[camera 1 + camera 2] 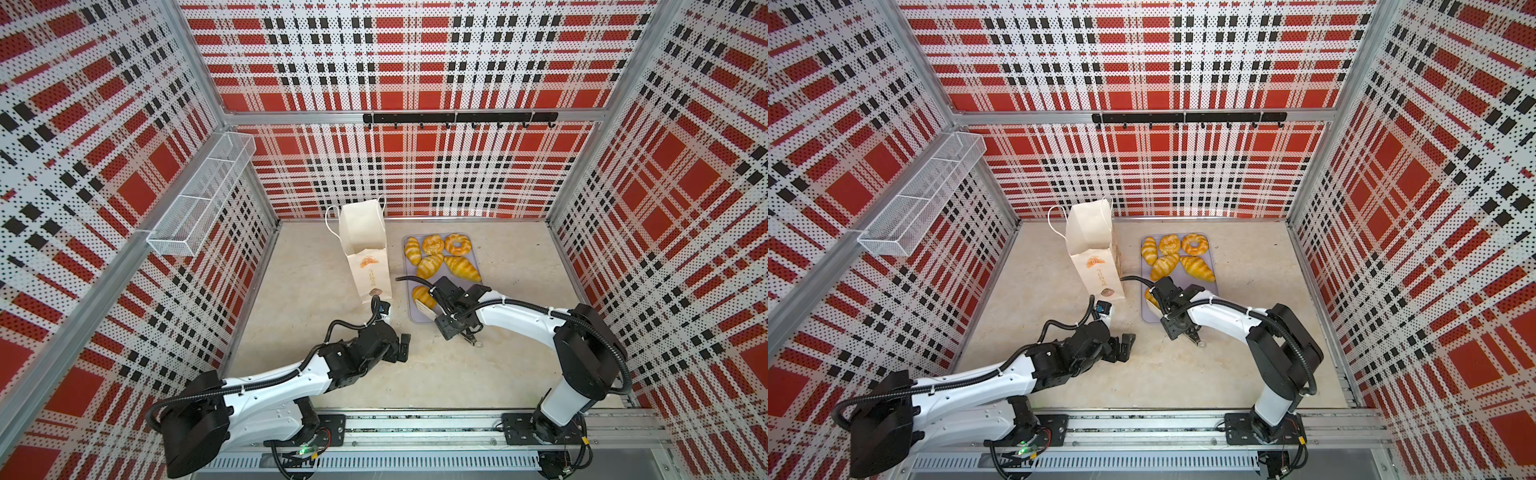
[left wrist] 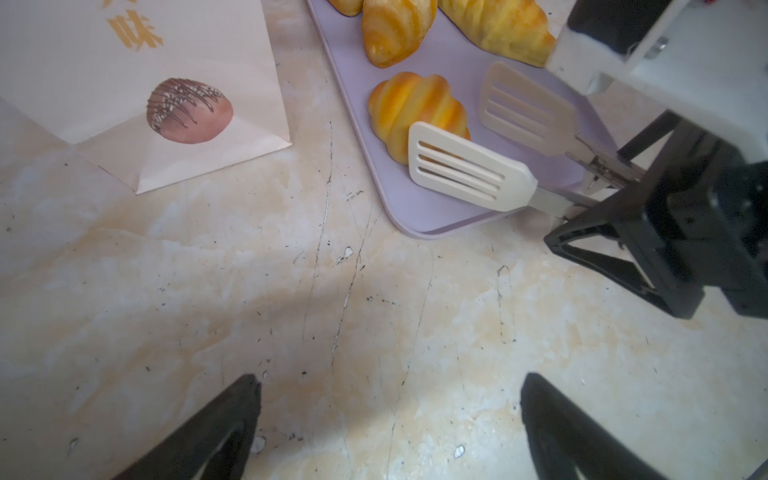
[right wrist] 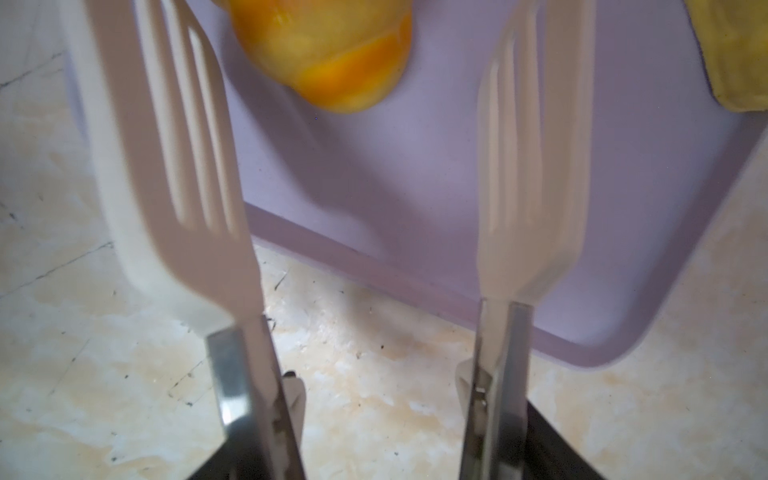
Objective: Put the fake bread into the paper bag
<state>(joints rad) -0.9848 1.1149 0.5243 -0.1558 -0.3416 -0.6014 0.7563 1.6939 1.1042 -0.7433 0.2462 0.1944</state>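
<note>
Several golden pieces of fake bread lie on a lilac tray in both top views. The nearest is a croissant. My right gripper holds white slotted tongs. The tongs' paddles stand spread over the tray's near end, with the croissant just beyond them. The paper bag stands upright left of the tray, its mouth open. My left gripper hangs open and empty over the bare table near the bag's foot.
A white wire-mesh basket hangs on the left wall. A black hook rail runs along the back wall. The plaid walls close in the marble table on three sides.
</note>
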